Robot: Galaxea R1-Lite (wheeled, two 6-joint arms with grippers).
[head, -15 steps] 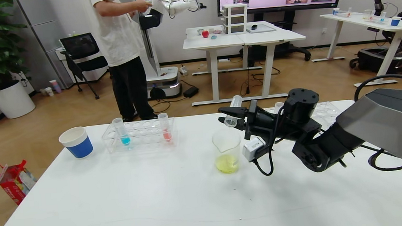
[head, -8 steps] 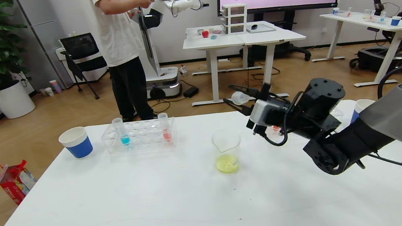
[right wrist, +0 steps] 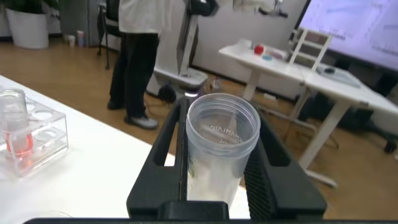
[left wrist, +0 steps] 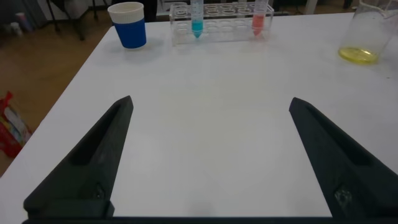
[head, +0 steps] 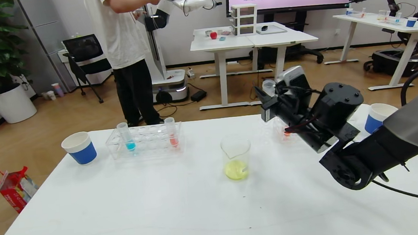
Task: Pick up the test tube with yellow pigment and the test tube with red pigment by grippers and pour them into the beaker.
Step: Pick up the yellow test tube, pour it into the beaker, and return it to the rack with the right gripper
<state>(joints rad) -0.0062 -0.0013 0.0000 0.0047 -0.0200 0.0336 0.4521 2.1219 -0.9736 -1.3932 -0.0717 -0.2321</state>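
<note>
The beaker (head: 236,156) stands mid-table with yellow liquid at its bottom; it also shows in the left wrist view (left wrist: 367,31). My right gripper (head: 267,89) is shut on a clear tube (head: 268,86) that looks empty, held mouth-up above the table, to the right of and behind the beaker. In the right wrist view the tube (right wrist: 221,149) sits between the fingers (right wrist: 168,143). One tube with red pigment (head: 172,136) stands in the left rack (head: 145,142). Another (head: 287,133) stands in the right rack, half hidden by my arm. My left gripper (left wrist: 210,102) is open and empty over bare table.
A cyan-liquid tube (head: 127,138) stands in the left rack. Blue-and-white paper cups stand at far left (head: 79,147) and far right (head: 377,118). A person and other tables stand beyond the table's far edge. A red bag (head: 12,187) sits on the floor, left.
My right gripper has risen and drawn back to the right from over the beaker. The tube has turned from tipped mouth-down to mouth-up. The beaker's yellow liquid stays the same.
</note>
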